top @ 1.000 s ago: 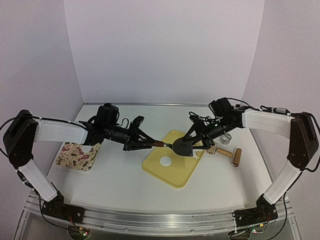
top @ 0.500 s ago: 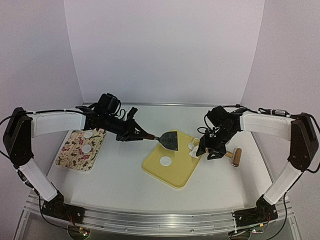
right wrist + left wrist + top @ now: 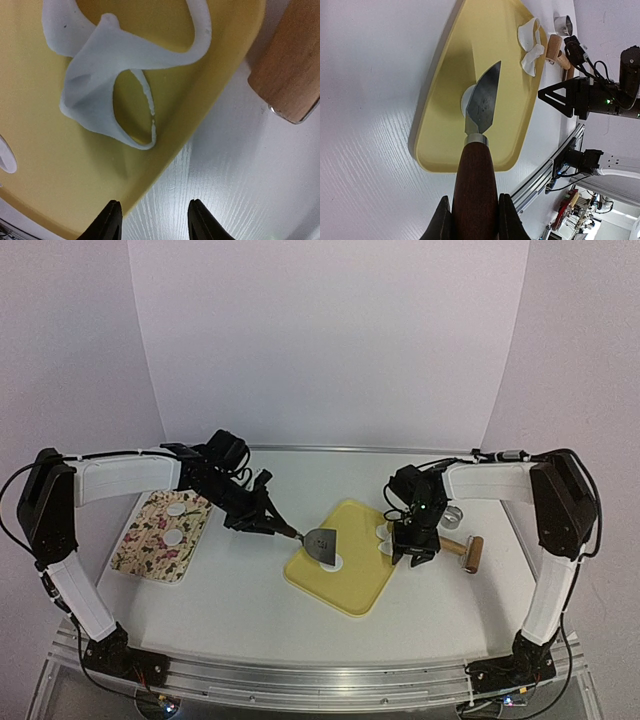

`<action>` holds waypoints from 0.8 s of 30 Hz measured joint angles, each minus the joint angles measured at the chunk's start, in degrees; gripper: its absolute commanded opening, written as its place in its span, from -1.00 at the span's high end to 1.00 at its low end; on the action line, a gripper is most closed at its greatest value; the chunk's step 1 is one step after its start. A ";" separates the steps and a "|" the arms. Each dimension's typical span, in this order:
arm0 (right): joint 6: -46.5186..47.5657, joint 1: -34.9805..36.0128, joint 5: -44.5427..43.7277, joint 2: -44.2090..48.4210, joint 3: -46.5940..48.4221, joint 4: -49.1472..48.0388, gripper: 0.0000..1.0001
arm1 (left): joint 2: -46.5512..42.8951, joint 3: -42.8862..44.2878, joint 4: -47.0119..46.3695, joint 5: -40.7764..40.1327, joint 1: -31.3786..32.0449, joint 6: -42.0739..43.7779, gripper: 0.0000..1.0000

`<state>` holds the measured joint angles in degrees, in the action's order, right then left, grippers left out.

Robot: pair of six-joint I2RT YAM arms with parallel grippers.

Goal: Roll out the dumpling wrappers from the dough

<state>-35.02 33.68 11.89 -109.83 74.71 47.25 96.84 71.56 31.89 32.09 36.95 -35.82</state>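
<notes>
Left wrist view: left hand (image 3: 474, 212) pinches the scraper (image 3: 481, 100), blade over the dumpling wrapper (image 3: 465, 98) on the yellow board (image 3: 470, 45); we judge it thin, soft, tear-prone, best lifted from underneath its edge; right hand (image 3: 153, 212) spread beside the dough scrap (image 3: 100, 85).

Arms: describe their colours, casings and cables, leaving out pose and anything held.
The left arm and right arm have white casings on the links, black joints, and black cables near the wrists. A green light glows on the right wrist. The jaws are black.
</notes>
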 measured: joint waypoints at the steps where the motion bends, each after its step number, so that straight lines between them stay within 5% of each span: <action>1: 0.19 0.08 -0.20 -0.65 0.43 -0.08 0.17 | 0.00 0.05 0.27 -0.09 0.00 0.01 1.00; 13: 2.41 0.70 -1.69 -6.83 5.65 -1.10 1.00 | 0.00 3.01 8.18 -3.98 0.00 -0.07 1.00; 24: 5.23 0.89 -2.34 -9.31 9.53 -1.20 1.00 | 0.02 8.78 16.87 -5.72 0.00 -0.58 1.00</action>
<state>-29.79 34.57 9.55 -119.14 84.24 46.05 96.86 80.34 48.76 26.37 36.95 -36.41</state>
